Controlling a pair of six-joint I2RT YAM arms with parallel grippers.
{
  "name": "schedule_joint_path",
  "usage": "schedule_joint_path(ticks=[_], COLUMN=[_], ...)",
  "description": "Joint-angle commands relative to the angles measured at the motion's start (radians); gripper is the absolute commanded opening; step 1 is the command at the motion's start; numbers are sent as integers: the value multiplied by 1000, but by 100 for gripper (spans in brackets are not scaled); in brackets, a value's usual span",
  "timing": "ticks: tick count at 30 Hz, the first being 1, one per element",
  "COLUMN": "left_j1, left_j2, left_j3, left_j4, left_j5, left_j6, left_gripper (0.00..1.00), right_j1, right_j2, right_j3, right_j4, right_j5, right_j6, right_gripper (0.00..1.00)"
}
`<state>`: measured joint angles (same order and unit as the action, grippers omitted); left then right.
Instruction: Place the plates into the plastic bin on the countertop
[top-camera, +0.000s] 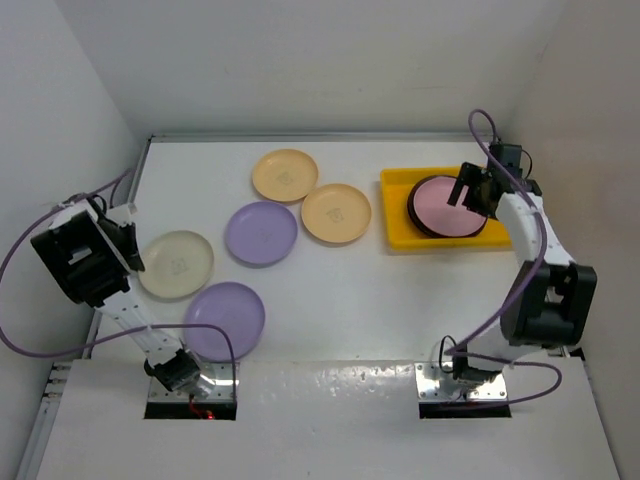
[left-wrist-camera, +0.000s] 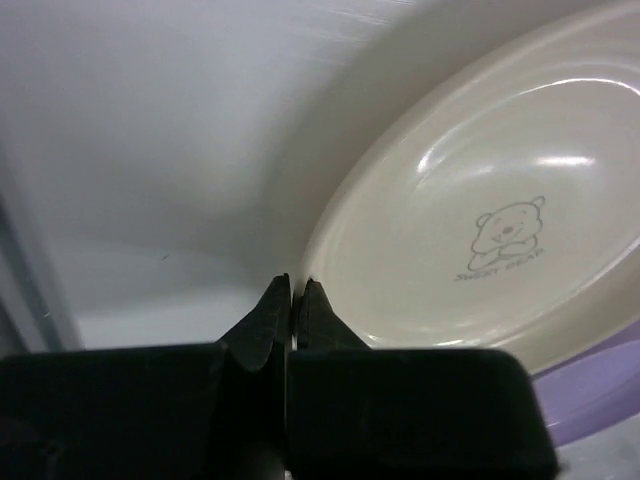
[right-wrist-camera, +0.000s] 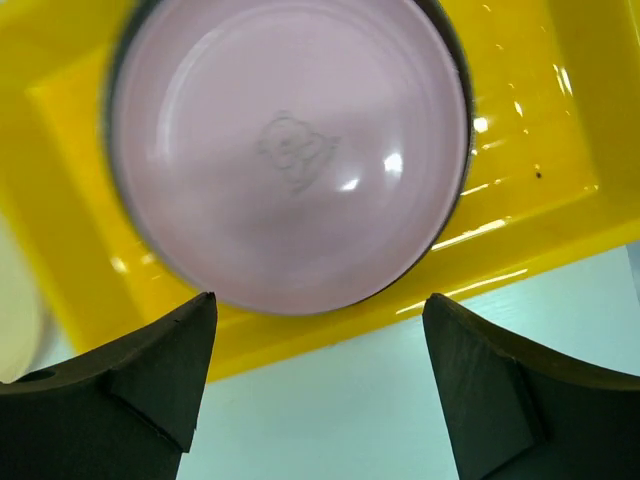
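A cream plate (top-camera: 176, 265) with a bear print lies at the left of the countertop (top-camera: 340, 290). My left gripper (top-camera: 136, 257) is at its left edge. In the left wrist view the gripper (left-wrist-camera: 296, 286) is shut, with the thin rim of the cream plate (left-wrist-camera: 480, 220) right beside its tips. The yellow plastic bin (top-camera: 395, 215) at the back right holds a pink plate (top-camera: 450, 205) stacked on dark-rimmed plates. My right gripper (top-camera: 473, 194) hovers over that stack. It (right-wrist-camera: 318, 305) stands open and holds nothing, above the pink plate (right-wrist-camera: 285, 150) and the bin's near wall (right-wrist-camera: 330, 335).
Two lavender plates (top-camera: 261, 233) (top-camera: 225, 318) and two pale orange plates (top-camera: 285, 175) (top-camera: 336, 213) lie loose on the countertop. One lavender plate (left-wrist-camera: 600, 390) lies right beside the cream one. White walls close in the left, back and right sides.
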<state>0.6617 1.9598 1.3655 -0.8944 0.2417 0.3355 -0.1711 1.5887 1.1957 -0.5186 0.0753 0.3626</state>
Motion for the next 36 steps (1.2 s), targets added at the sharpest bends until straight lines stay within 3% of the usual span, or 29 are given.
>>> schedule_joint_path(ticks=[1,4,7,8,10,11,12,14,15,18,21,25,29,33,36], left_j1=[50,23,-101,-181,-282,-336,-450,-558,-652,-784,-865,-938,-984,-984,-984], left_j2=[-57,-192,-277,-277,-289,-289,-289,-279,-279,-251,-239,-239,-239,-239,-239], left_j3=[136,231,369,441,509,533,558,544,534,523,550,550,540,518,509], left_j4=[-44,-54,-54,-54,-54,-54,-54,-54,-54,-66,-75,-75,-75,-75,-75], left_j5=[59,136,234,295,309,309,300,280,271,239,228,238,238,248,261], left_j6=[20,20,-53,-75,-113,-124,-134,-144,-144,-125,-115,-106,-105,-105,-105], left_gripper=[0,0,0,0,0,0,0,0,0,0,0,0,0,0,0], right_j1=[64,145,290,414,490,589,614,679,694,703,705,706,708,700,688], right_j2=[-155,-214,-214,-205,-164,-130,-101,-35,-21,30,42,11,-19,-3,25], right_j3=[-39,-41,-24,-10,81,111,169,293,320,404,389,271,145,111,125], right_j4=[25,16,105,120,159,170,176,178,161,103,68,95,195,212,195], right_j5=[8,-149,-262,-272,-281,-263,-252,-188,-168,-80,-26,-3,-168,-132,-124], right_j6=[-34,1,30,56,59,70,70,78,76,64,49,22,4,4,6], right_gripper=[83,82,75,71,71,73,80,83,83,82,75,60,56,54,29])
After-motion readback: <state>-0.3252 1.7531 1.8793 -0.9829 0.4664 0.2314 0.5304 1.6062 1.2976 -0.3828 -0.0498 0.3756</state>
